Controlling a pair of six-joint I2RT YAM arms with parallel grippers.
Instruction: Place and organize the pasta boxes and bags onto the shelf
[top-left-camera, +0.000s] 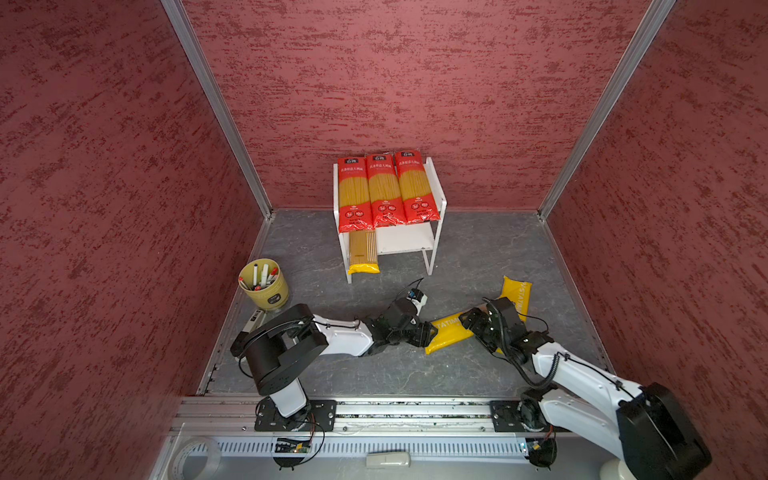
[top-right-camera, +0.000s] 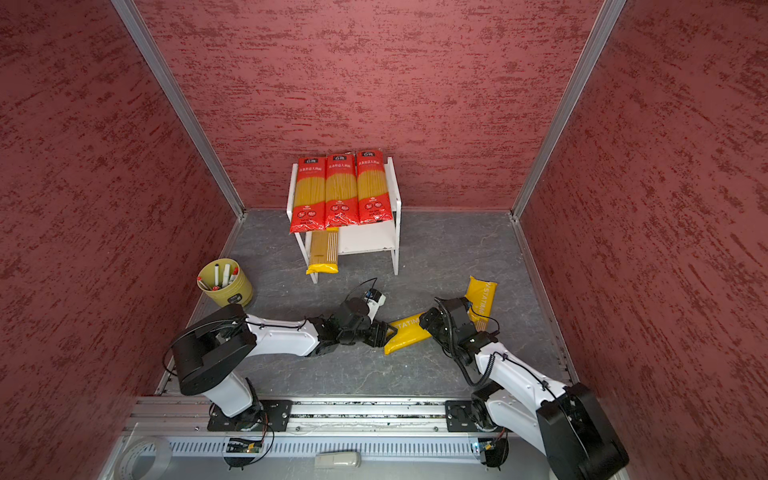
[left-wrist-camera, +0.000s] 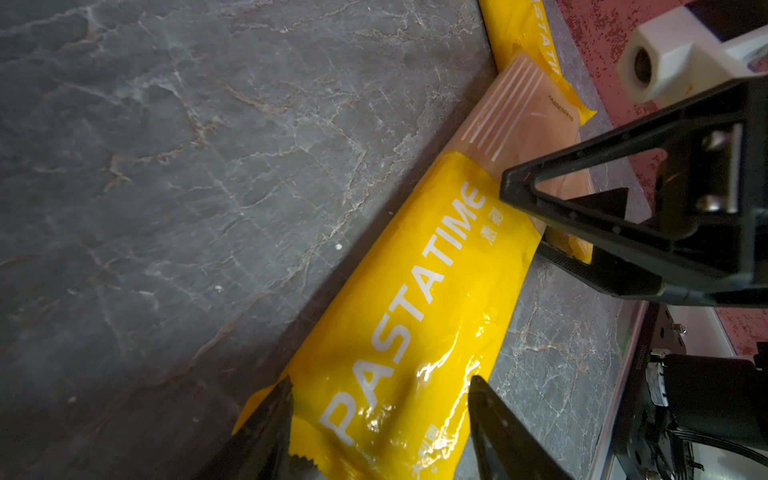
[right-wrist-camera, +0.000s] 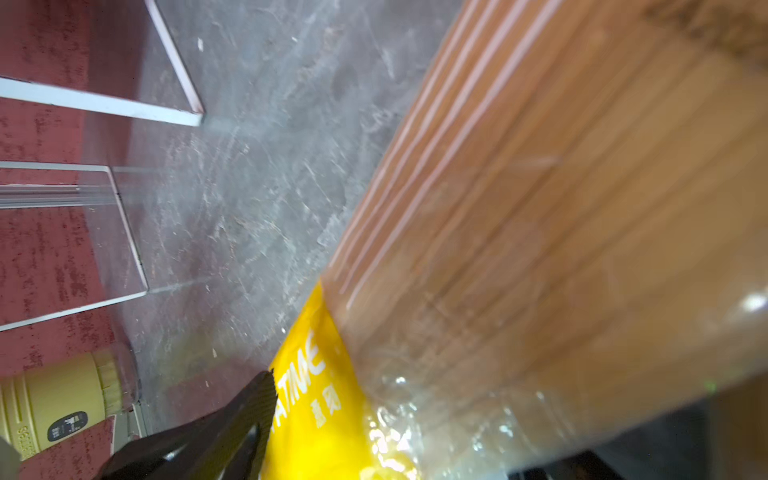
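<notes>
Three red pasta packs (top-left-camera: 384, 191) (top-right-camera: 340, 189) lie side by side on top of the white shelf (top-left-camera: 436, 183) (top-right-camera: 392, 183). On its lower tier a yellow pack (top-left-camera: 363, 253) (top-right-camera: 324, 253) sticks out over the front. On the floor, a yellow PASTATIME pack (top-left-camera: 446, 332) (top-right-camera: 405, 330) (left-wrist-camera: 415, 299) (right-wrist-camera: 540, 208) spans both grippers. My left gripper (top-left-camera: 430, 332) (top-right-camera: 390, 332) (left-wrist-camera: 378, 382) is closing on its crinkled near end. My right gripper (top-left-camera: 467, 320) (top-right-camera: 426, 320) (left-wrist-camera: 523, 220) is still open across its clear middle; one finger (right-wrist-camera: 249, 411) shows. Another yellow pack (top-left-camera: 517, 293) (top-right-camera: 482, 293) (left-wrist-camera: 519, 37) lies behind the right arm.
A yellow-green cup of markers (top-left-camera: 264, 284) (top-right-camera: 226, 282) (right-wrist-camera: 54, 407) stands at the left near the wall. Red walls close in the grey floor on three sides. The arm rail (top-left-camera: 415, 409) runs along the front, with a tape roll (top-left-camera: 195, 457) below it.
</notes>
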